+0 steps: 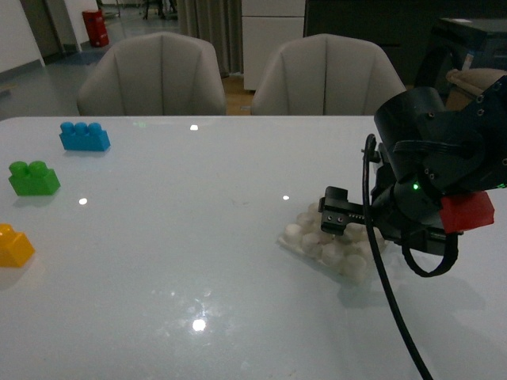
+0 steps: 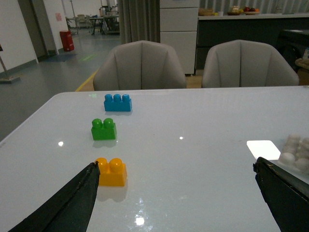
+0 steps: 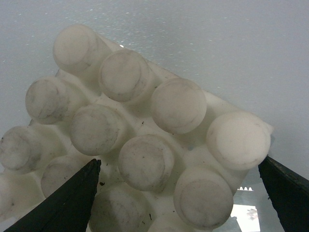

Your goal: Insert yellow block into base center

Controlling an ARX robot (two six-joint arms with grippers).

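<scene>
The right fingers [image 3: 63, 198] are spread wide, one at each side of the right wrist view, and nothing is gripped between them. The base [image 3: 145, 135] is seen close beneath the gap. Whether it is touched by either finger cannot be told. About ten of its round studs can be counted there, and the rest are cut off by the picture's edges. In the front view much of the base's far side is hidden by the right arm [image 1: 432, 170], which is held low over it and carries one red part [image 1: 467, 212].

The left fingers [image 2: 63, 203] are also spread wide and hold nothing. One yellow block [image 2: 111, 172] stands studs-up on the worktop [image 1: 198, 237], just beside the tip of one finger. Contact cannot be made out. It lies at the robot's left, well apart from the base, and is cut off by the edge of the front view.

Beyond it are counted one green brick [image 2: 104, 129] with two studs and one blue brick [image 2: 117, 102] with three. One flat white rectangle [image 2: 263, 149] is seen near the base, and what it is remains unclear. Two chairs [image 1: 152, 75] are set behind the worktop.
</scene>
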